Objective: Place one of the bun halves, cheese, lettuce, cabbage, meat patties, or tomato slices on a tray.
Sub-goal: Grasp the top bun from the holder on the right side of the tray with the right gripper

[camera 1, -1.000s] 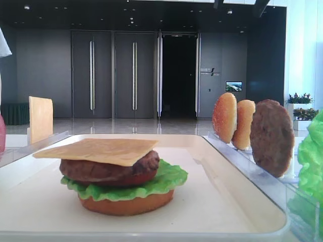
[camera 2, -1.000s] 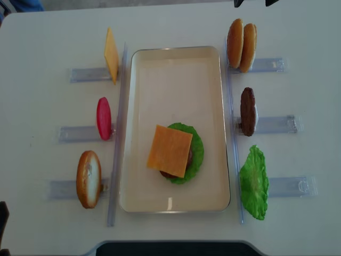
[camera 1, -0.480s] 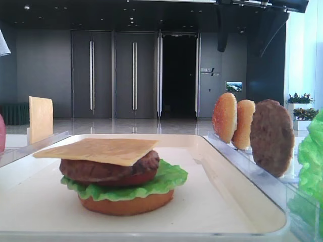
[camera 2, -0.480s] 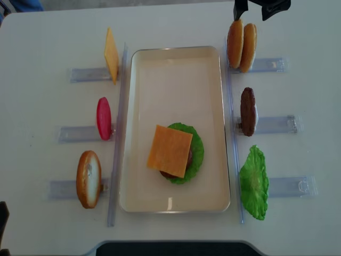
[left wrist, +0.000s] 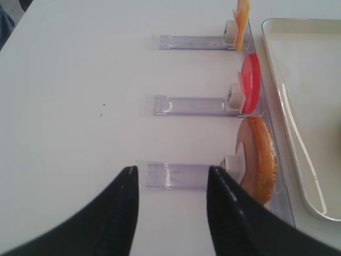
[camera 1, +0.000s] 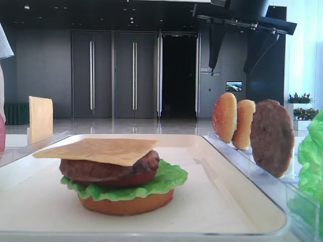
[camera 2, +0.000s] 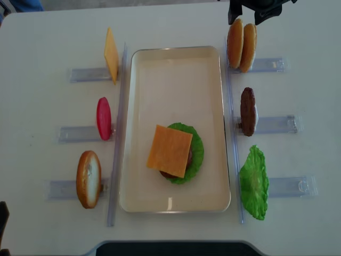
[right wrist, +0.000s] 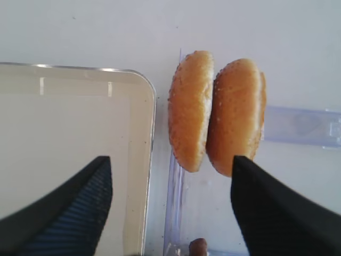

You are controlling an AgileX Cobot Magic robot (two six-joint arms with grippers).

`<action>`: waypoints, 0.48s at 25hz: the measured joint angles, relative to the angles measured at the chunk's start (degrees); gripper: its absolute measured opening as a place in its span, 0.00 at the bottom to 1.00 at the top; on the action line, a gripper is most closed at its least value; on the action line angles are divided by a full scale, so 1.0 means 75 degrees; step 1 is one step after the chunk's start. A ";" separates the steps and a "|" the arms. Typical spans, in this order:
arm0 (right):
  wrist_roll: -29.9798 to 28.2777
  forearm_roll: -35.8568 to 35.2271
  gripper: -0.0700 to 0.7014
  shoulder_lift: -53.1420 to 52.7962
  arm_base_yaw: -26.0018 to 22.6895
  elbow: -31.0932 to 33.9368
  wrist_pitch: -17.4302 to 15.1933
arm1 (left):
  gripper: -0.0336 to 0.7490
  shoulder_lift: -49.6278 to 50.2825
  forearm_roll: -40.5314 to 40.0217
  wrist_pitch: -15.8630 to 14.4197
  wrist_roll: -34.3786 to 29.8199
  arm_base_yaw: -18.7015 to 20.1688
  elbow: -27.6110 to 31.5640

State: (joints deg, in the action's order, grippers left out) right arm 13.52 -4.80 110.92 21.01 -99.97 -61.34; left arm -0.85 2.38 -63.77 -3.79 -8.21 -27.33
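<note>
black fingers of the left gripper [left wrist: 170,213] stand apart at the near edge of the table, holding nothing, over a clear rack [left wrist: 176,176]. just past them a bun half [left wrist: 258,160] stands on edge in that rack, then a red tomato slice [left wrist: 250,82], then cheese [left wrist: 242,13].

on the cream tray [camera 2: 176,61] sits a stack: flat bun, lettuce [camera 2: 194,152], tomato, patty, and a cheese slice on top.

farther back, the right gripper [right wrist: 170,208] hangs wide open above two sesame bun halves [right wrist: 216,114] standing side by side in a rack beside the tray, touching neither.

only the low view shows the stack's layers and dark doors behind. no writing can be read.
</note>
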 joint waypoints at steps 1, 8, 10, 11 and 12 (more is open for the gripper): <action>-0.0012 -0.0043 0.72 0.0042 0.0000 0.0000 0.0034 | 0.46 0.0000 0.0000 0.0000 0.0000 0.0000 0.0000; -0.0100 -0.0151 0.72 0.0225 0.0000 0.0000 0.0279 | 0.46 0.0000 0.0000 0.0000 0.0000 0.0000 0.0000; -0.0142 -0.0189 0.72 0.0285 0.0000 0.0000 0.0335 | 0.46 0.0000 0.0000 0.0000 0.0000 0.0000 0.0000; -0.0168 -0.0210 0.72 0.0315 0.0000 0.0000 0.0383 | 0.46 0.0000 0.0000 0.0000 0.0000 0.0000 0.0000; -0.0190 -0.0242 0.72 0.0343 0.0000 0.0000 0.0423 | 0.46 0.0000 0.0000 0.0000 0.0000 0.0000 0.0000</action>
State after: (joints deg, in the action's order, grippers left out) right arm 12.09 -6.61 113.49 21.01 -99.97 -58.17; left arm -0.85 2.38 -63.77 -3.79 -8.21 -27.33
